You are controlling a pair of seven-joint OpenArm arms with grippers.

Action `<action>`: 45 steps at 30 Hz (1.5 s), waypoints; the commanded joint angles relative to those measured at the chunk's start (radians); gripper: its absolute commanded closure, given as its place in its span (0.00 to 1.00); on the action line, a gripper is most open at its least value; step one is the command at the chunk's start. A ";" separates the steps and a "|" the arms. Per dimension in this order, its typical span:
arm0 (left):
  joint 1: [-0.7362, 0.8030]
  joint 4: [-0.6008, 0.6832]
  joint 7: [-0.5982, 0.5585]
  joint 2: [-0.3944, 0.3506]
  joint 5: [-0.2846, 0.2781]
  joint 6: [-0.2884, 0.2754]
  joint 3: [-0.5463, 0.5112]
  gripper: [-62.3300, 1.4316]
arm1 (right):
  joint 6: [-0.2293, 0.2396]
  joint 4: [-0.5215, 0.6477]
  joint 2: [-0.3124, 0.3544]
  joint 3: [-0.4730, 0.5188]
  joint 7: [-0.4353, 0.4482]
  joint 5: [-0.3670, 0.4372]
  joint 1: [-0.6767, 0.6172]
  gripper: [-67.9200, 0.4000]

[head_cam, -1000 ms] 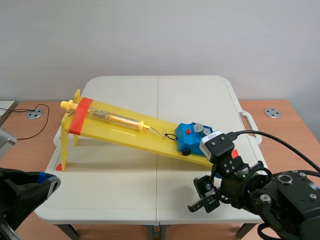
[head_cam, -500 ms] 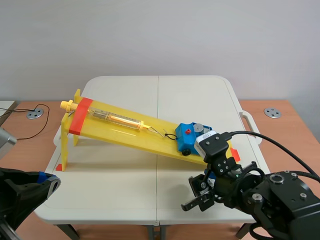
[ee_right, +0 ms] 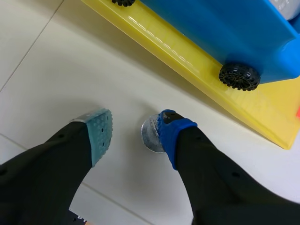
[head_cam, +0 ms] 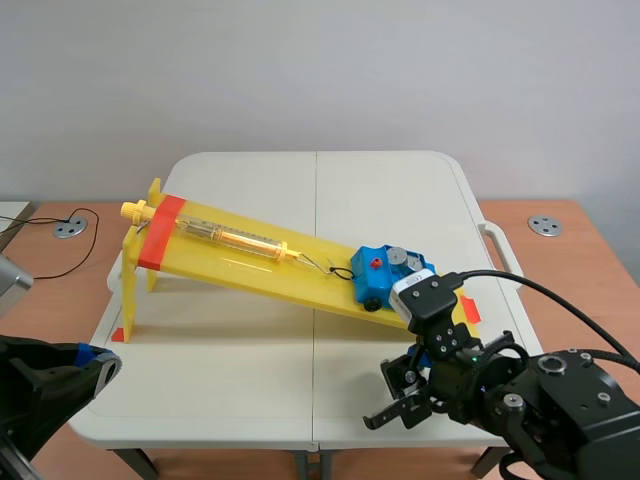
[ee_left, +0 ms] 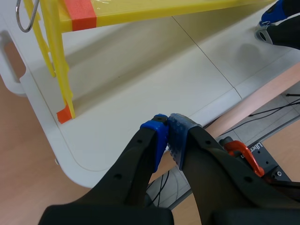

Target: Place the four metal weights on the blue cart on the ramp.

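The right gripper [ee_right: 136, 135] is held low over the white table [ee_right: 51, 70], just beside the lower edge of the yellow ramp [ee_right: 187, 52]. Its fingers are spread apart and nothing is clamped between them. One metal weight [ee_right: 150, 136], a small silvery disc, is seen lying flat on the table between the fingers. It is touched by the blue pad [ee_right: 171, 133] of one finger, while a gap is left between it and the grey-green pad of the other.

The blue cart [ee_right: 225, 28] is seated on the ramp just ahead of this gripper, with a black wheel [ee_right: 239, 76] resting on the yellow surface. In the scene view, grey discs [head_cam: 400, 257] are carried on top of the cart near the ramp's low end; at least two seem to be there, but their number cannot be counted with certainty. The cart is joined by a dark cord to a clear tube [head_cam: 235, 238] laid along the ramp, and an orange-red band [head_cam: 160, 232] is wrapped across the ramp near its raised end.

The left gripper [ee_left: 168, 135] is closed on nothing, its blue pads pressed together. It is held above the near edge of the table, near the legs under the ramp's raised end, well apart from the cart and the weight
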 commanded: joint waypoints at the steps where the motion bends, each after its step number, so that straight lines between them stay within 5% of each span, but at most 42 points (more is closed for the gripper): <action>1: -0.020 0.072 -0.085 0.019 -0.077 -0.018 -0.014 0.91 | -0.049 0.009 -0.002 -0.006 0.129 0.018 0.081 0.72; 14: -0.020 0.072 -0.085 0.019 -0.077 -0.018 -0.014 0.91 | -0.119 -0.010 0.013 -0.006 0.080 0.015 0.081 0.98; 20: -0.020 0.072 -0.085 0.019 -0.077 -0.018 -0.014 0.91 | -0.111 0.008 0.051 -0.005 0.077 0.029 0.078 0.98; 33: -0.020 0.072 -0.085 0.019 -0.077 -0.018 -0.014 0.91 | -0.074 0.417 0.170 0.066 -0.031 0.194 -0.091 0.98; 41: -0.020 0.072 -0.085 0.019 -0.077 -0.018 -0.014 0.91 | -0.050 0.625 0.174 0.182 -0.097 0.354 -0.153 0.98; 45: -0.020 0.072 -0.085 0.019 -0.077 -0.018 -0.014 0.91 | -0.051 0.656 0.163 0.217 -0.097 0.372 -0.136 0.98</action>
